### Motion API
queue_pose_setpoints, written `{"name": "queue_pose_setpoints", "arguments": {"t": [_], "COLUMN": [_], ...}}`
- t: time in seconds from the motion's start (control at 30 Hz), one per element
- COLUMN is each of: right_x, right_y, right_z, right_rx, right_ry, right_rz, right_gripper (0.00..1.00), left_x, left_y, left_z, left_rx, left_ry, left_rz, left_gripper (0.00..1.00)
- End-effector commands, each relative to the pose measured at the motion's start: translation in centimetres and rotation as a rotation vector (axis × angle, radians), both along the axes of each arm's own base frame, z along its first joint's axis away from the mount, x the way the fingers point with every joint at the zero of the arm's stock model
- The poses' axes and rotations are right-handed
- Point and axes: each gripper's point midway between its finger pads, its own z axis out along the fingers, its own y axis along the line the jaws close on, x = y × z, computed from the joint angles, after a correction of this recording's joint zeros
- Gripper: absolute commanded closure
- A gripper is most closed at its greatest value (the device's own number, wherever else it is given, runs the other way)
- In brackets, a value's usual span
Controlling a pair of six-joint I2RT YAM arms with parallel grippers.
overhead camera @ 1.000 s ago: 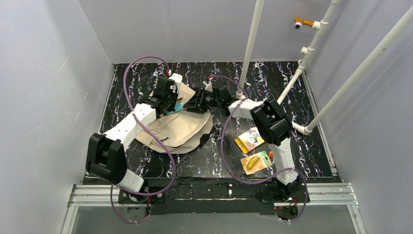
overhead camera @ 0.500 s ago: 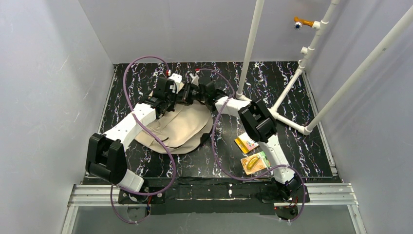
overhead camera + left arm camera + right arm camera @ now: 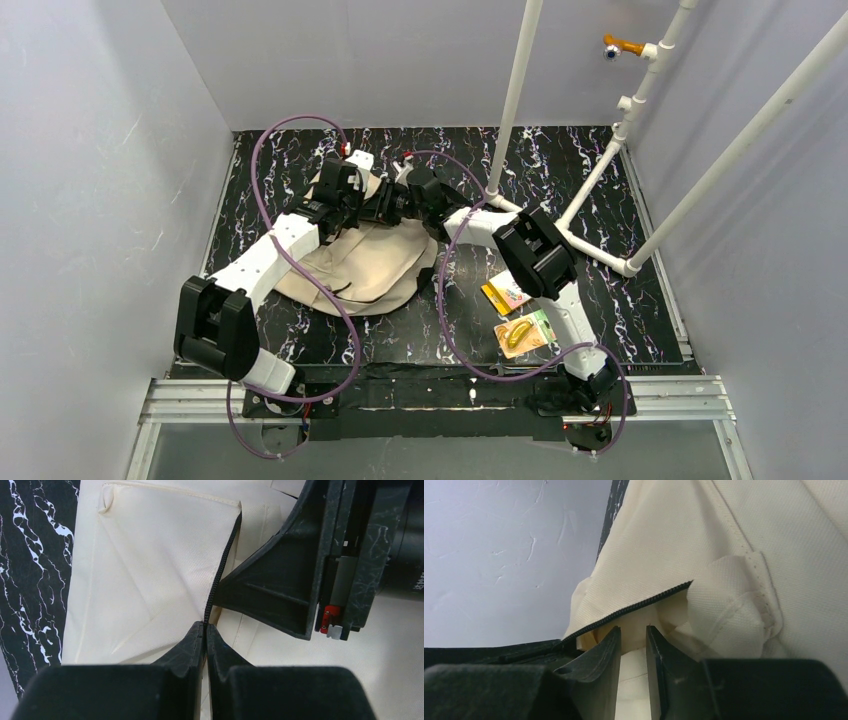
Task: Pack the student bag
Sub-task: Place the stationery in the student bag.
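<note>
Left gripper (image 3: 205,630) clamped on student bag (image 3: 365,265) at its zipper (image 3: 223,562), right gripper (image 3: 633,630) jaws slightly parted beside fabric

One student bag (image 3: 365,262); two flat colourful packs, a far pack (image 3: 508,293) and a near pack (image 3: 523,333). Two robot arms, the left arm (image 3: 255,265) and the right arm (image 3: 572,318); two purple cables (image 3: 259,185), one per arm.

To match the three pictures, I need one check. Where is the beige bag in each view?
Top view: the bag lies left of centre on the table.
Left wrist: the bag fills most of the picture.
Right wrist: the bag fills the centre and right.
Shared landmark: the black zipper, seen in both wrist views.
</note>
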Motion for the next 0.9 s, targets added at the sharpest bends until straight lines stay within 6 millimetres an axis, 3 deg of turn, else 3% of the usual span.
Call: {"name": "queue_pose_setpoints", "arguments": {"t": [0.0, 0.17, 0.3, 0.37, 0.43, 0.5, 0.57, 0.67, 0.87], "right_x": [0.0, 0.5, 1.5, 2.3, 2.6, 2.7, 2.5, 1.3, -1.1], "right_y": [0.9, 2.9, 5.2, 5.9, 6.5, 6.6, 5.9, 3.6, -5.2], "right_z": [0.9, 0.9, 1.5, 1.7, 2.0, 2.2, 2.2, 1.6, 0.1], "right_rx": [0.034, 0.082, 0.144, 0.171, 0.19, 0.18, 0.159, 0.076, -0.274], "right_ry": [-0.031, -0.087, -0.156, -0.195, -0.238, -0.275, -0.285, -0.216, -0.133], "right_rz": [-0.012, -0.054, -0.08, -0.083, -0.057, -0.037, -0.016, 0.009, 0.045], "right_gripper": [0.69, 0.86, 0.86, 0.78, 0.86, 0.84, 0.75, 0.72, 0.61], "left_x": [-0.1, -0.2, 0.1, 0.0, 0.0, 0.0, -0.2, -0.2, -0.1], "left_y": [-1.0, -1.0, 1.0, 1.1, 1.1, 1.0, 0.5, 0.1, 0.2], "left_z": [3.8, 3.9, 3.9, 3.8, 3.7, 3.6, 3.4, 3.3, 2.4], "left_rx": [-0.059, -0.048, 0.048, 0.074, 0.086, 0.094, 0.078, 0.056, 0.08], "left_ry": [-0.102, -0.121, -0.148, -0.159, -0.165, -0.164, -0.155, -0.149, -0.098], "left_rz": [-0.039, -0.043, 0.002, -0.028, -0.052, -0.071, -0.103, -0.1, -0.093], "left_gripper": [1.0, 1.0, 1.0, 1.0, 1.0, 1.0, 1.0, 1.0, 1.0]}}
